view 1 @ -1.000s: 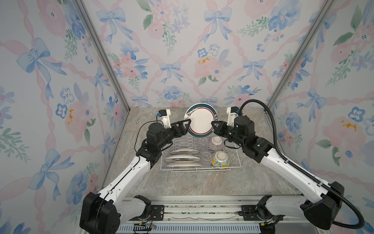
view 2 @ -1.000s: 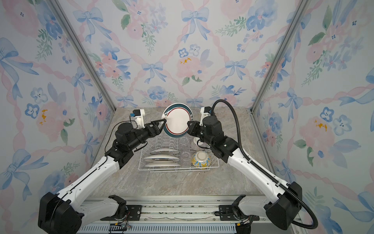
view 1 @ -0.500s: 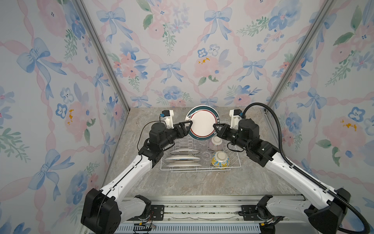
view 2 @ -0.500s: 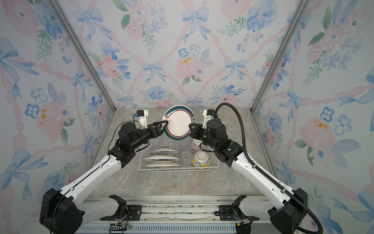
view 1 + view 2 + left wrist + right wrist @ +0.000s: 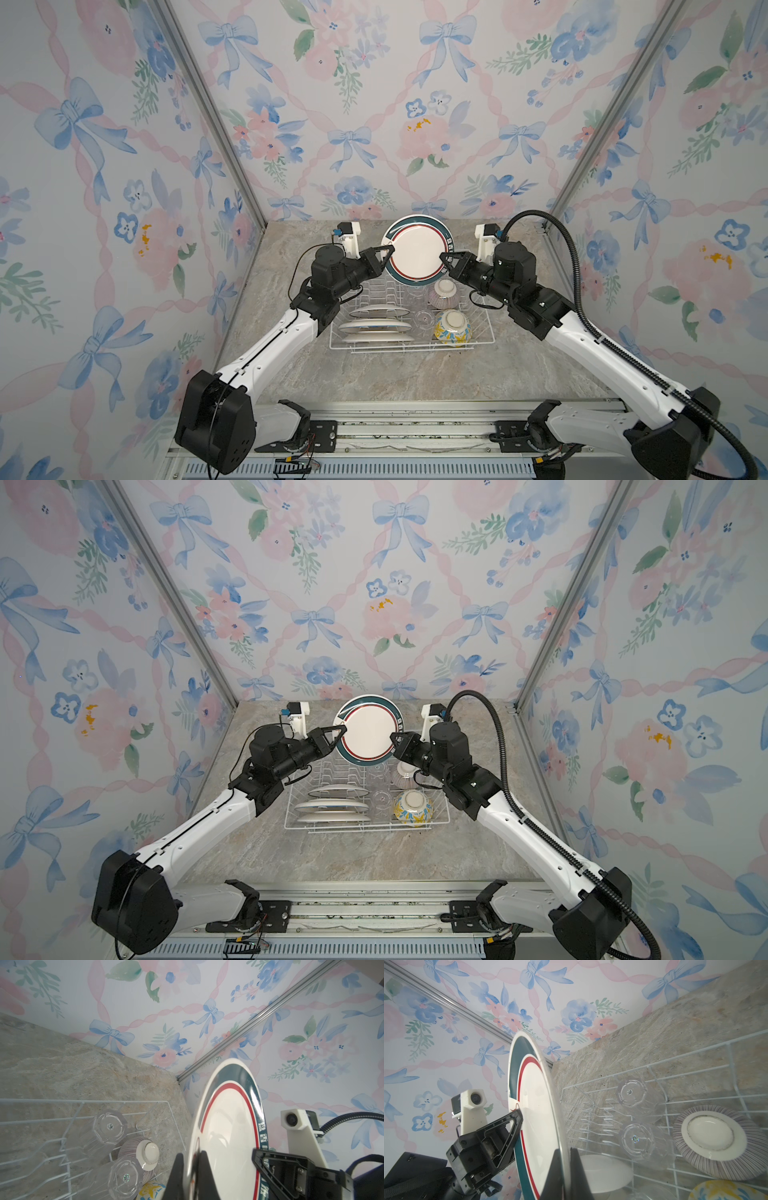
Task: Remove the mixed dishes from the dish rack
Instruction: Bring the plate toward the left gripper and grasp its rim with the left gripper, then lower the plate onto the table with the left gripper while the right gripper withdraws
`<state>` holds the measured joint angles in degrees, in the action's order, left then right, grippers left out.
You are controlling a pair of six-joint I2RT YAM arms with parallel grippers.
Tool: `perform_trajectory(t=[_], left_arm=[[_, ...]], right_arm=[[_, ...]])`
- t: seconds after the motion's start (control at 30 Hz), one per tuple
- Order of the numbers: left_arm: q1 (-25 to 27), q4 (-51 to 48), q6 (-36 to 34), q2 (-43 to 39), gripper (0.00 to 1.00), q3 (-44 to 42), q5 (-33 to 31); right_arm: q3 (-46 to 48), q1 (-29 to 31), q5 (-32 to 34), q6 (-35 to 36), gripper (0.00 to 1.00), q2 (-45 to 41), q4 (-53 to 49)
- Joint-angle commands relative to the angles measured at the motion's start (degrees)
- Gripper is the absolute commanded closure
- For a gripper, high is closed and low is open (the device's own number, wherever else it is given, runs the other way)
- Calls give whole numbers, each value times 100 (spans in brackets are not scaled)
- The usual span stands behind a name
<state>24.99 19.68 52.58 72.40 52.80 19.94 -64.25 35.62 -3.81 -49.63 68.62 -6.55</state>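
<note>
The green-and-red rimmed white plate point(image 5: 417, 253) point(image 5: 368, 729) stands upright in the air above the back of the dish rack point(image 5: 415, 350) point(image 5: 365, 830). My left gripper point(image 5: 388, 255) point(image 5: 191, 1154) is shut on its left rim. My right gripper point(image 5: 444, 259) point(image 5: 563, 1151) is shut on its right rim. In the rack, white plates point(image 5: 376, 328) stand on the left. Clear glasses point(image 5: 424, 320) point(image 5: 108, 1126), a purple-striped bowl point(image 5: 442, 293) point(image 5: 714, 1138) and a yellow-blue bowl point(image 5: 453, 328) lie on the right.
The rack sits mid-table on the marble top point(image 5: 395, 374), with bare surface in front of it and to either side. Floral walls close in at the back and sides. Upright prongs point(image 5: 593, 1124) stand under the held plate.
My left gripper has gone from open to shut on the plate's left rim. The right gripper kept its grip, and the plate has hardly moved.
</note>
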Motion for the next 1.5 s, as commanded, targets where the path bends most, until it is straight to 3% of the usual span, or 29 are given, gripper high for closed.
perform_trajectory(t=[0.0, 0.1, 0.27, 0.6, 0.8, 1.13, 1.47], left_arm=[[63, -72, -389, 117, 100, 100, -8], [7, -77, -410, 135, 100, 113, -22], [-136, -80, -457, 167, 100, 152, 18], [-716, -74, -407, 187, 100, 165, 122], [-1453, -70, -340, -180, 100, -38, -18], [-3109, -282, -88, -1237, 100, -955, -877], [-4360, -527, 106, -1567, 100, -1975, -1404]], right_arm=[[-88, 55, -267, 231, 89, 162, 240], [-82, 29, -429, 268, 78, 221, 373], [-127, -20, -545, 388, 46, 283, 445], [-310, -175, -486, 694, 1, 387, 161], [-452, -255, -325, 1106, 3, 385, -194], [-457, -318, -140, 1781, 3, 344, -769], [-514, -354, -132, 2206, 3, 433, -1201]])
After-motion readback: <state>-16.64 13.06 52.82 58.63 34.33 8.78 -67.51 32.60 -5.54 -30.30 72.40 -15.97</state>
